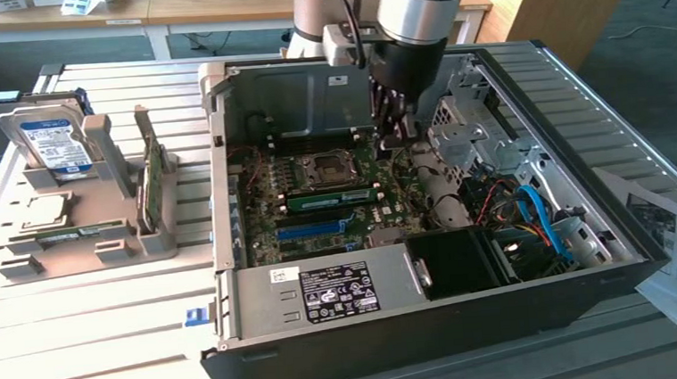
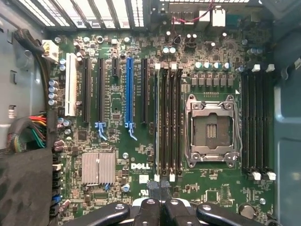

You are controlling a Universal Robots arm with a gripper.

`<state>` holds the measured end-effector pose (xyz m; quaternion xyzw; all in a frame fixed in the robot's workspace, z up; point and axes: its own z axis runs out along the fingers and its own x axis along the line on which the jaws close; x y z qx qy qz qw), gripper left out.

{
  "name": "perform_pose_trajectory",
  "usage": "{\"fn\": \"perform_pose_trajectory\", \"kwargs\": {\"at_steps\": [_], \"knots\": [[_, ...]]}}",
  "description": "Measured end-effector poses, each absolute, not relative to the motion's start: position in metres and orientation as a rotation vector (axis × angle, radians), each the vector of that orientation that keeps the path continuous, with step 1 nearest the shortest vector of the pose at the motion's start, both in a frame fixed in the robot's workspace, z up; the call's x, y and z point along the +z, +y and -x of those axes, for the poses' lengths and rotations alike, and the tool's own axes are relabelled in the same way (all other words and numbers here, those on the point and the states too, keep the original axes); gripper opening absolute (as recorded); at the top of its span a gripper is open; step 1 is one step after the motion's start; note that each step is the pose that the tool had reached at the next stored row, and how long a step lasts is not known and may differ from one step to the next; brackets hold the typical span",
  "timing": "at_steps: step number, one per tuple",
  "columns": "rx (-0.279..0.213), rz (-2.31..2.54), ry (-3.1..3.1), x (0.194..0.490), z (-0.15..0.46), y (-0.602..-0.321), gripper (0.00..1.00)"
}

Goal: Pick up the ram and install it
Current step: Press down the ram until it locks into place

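Slatted pale metal forms your bench (image 1: 107,295). At the exterior view's left sits a blocky grey plastic fixture (image 1: 109,237) holding an upright hard drive (image 1: 55,142) with a blue-and-white label, a square silver processor chip (image 1: 36,211) lying flat, and a larger green card (image 1: 149,180) standing on edge.

To its right lies the open black sheet-metal computer case (image 1: 444,325), with a dark green motherboard (image 1: 276,234) inside. The ram (image 1: 329,198), a slim green stick, stands in a slot between the blue expansion slot (image 1: 317,228) and the square metal-framed processor socket (image 1: 325,166).

Your end effector (image 1: 398,139) hangs over the board near the ram's right end, its black fingers (image 2: 151,207) pressed together with nothing visibly between them. It does not touch the stick.

Further right, a glossy blue cable (image 1: 539,211) curves through the case.
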<state>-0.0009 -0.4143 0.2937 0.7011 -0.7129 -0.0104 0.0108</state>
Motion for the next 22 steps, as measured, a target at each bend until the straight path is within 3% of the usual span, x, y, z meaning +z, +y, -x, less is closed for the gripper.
{"fn": "perform_pose_trajectory", "kwargs": {"at_steps": [22], "knots": [[-0.032,-2.188,-2.224,0.254,0.001,-0.414,0.11]]}}
